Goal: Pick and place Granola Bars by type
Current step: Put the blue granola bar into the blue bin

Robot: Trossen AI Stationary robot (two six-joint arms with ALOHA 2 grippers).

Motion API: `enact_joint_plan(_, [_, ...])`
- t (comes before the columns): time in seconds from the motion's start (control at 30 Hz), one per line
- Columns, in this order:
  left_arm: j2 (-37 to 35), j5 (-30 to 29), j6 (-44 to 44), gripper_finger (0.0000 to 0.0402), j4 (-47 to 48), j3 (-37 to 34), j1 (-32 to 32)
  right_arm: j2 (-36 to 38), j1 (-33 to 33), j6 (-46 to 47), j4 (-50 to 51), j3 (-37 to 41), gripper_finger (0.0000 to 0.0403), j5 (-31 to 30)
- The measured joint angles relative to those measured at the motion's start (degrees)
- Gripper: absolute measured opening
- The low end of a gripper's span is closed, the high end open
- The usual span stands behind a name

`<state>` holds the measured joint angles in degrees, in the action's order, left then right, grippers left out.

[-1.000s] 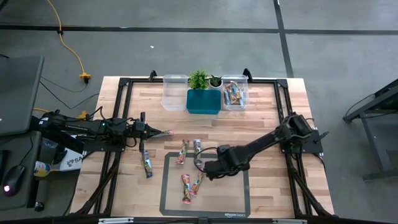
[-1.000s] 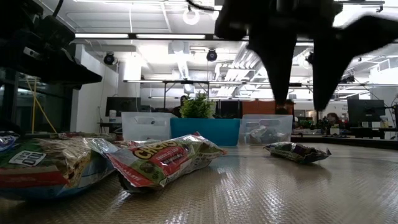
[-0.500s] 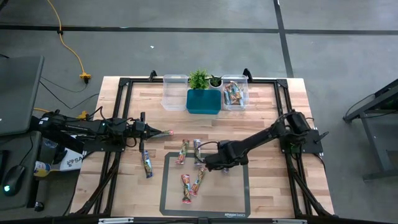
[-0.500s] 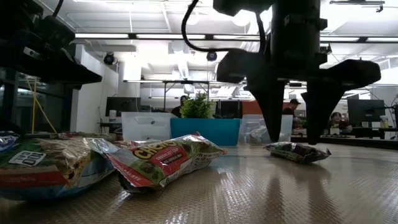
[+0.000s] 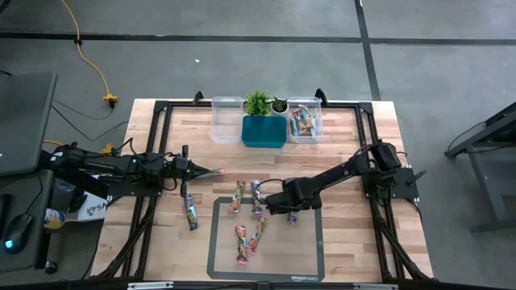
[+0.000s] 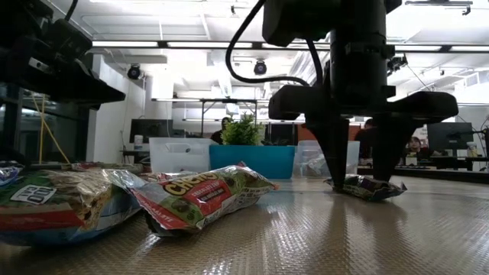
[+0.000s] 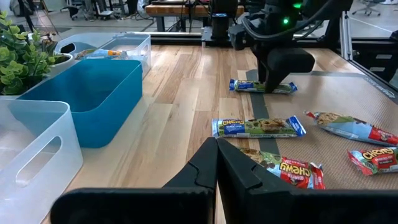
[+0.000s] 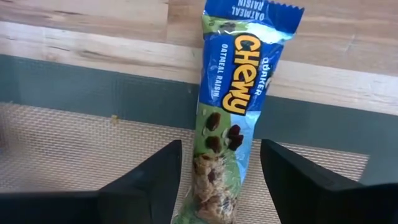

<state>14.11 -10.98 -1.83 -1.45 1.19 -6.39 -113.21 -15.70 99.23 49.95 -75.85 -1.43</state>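
Several Granola Bars lie flat around a dark mat (image 5: 266, 258). One green-and-blue bar (image 8: 231, 118) lies across the mat's far border, its blue end on the wood. My right gripper (image 8: 221, 186) points down over it, open, one finger on each side of the bar with a small gap on each side; the low view shows the same right gripper (image 6: 365, 183) low at this bar (image 6: 367, 188). Two more bars (image 5: 239, 196) (image 5: 191, 212) lie to its left, and others (image 5: 246, 240) lie on the mat. My left gripper (image 5: 218, 171) hovers shut at the table's left.
At the far edge stand a clear bin (image 5: 226, 119), a blue bin (image 5: 264, 133) with small green plants (image 5: 258, 102), and a clear bin (image 5: 304, 121) holding several bars. A black frame (image 5: 157, 109) runs round the table. Bare wood lies right of the mat.
My right gripper has come down and gone toward the table's far edge, until its open fingers stand low on either side of the green-and-blue bar. The bar has not moved.
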Motion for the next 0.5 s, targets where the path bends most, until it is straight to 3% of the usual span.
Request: enact_joint_plan(0.5, [0.0,0.0,0.0,0.0001,0.0,0.0,0.0,-0.31,0.0,-0.47,-0.73,-0.02,0.0174,0.58])
